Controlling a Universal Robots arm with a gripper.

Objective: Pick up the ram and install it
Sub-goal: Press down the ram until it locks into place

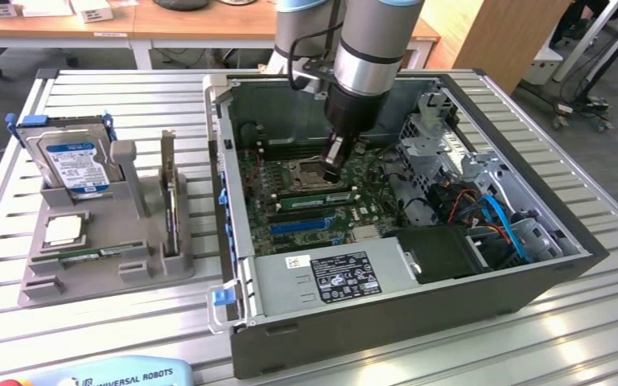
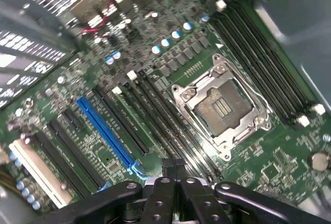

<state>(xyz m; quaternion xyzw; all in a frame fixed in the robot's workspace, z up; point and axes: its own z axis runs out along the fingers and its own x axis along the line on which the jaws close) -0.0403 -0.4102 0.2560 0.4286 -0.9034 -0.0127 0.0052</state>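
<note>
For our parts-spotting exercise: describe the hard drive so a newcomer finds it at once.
Beside the open computer case, on the exterior view's left, stands a grey holder. The hard drive stands upright at its far end. Unlike its neighbours there, it wears a silver-and-blue label.
</note>
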